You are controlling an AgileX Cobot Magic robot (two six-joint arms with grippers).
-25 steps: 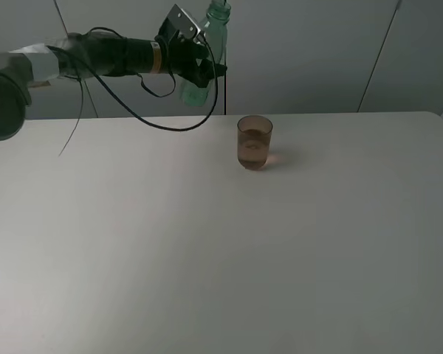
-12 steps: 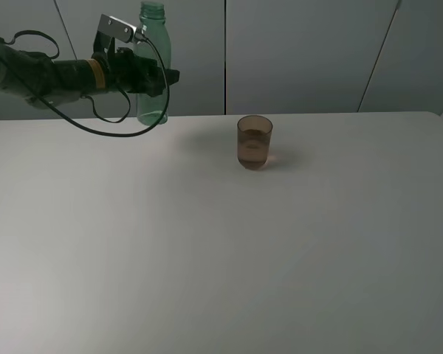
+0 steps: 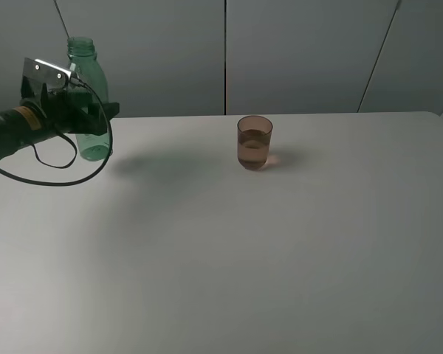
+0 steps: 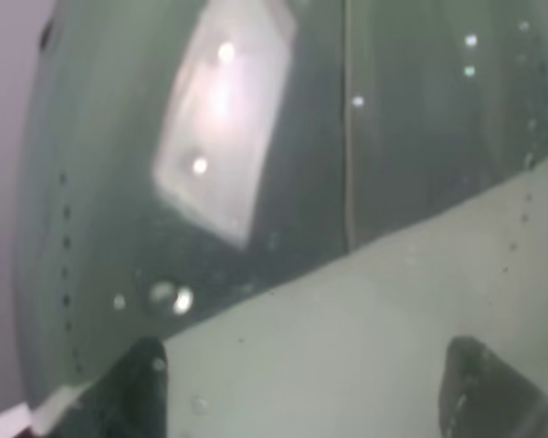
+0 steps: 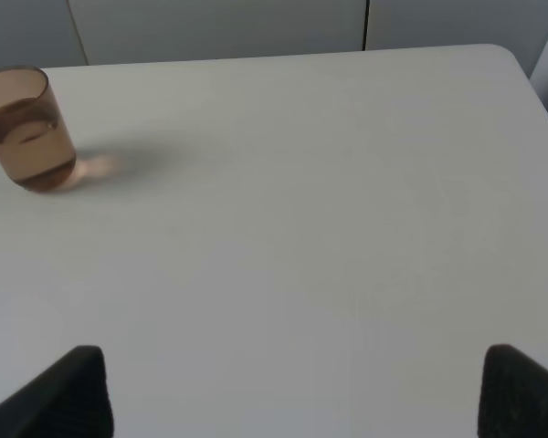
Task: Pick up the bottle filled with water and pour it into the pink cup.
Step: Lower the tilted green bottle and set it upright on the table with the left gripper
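At table's left | left tool (image 3: pixel 96 118) clamps upright bottle (image 3: pixel 91 88) | pink cup (image 3: pixel 255 142) well apart, part-filled

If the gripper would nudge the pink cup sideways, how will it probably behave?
The pink cup looks like thin plastic, so probably light and easy to slide. It holds liquid roughly halfway, which may steady it yet could slosh. Handleless and taller than wide, a high push might tip it.

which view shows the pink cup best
The right wrist view: the pink cup fills more of the frame there, unobstructed, with liquid visible inside. The exterior high view shows the whole cup, smaller, upright on the table. The left wrist view shows none of it; the bottle fills that frame.
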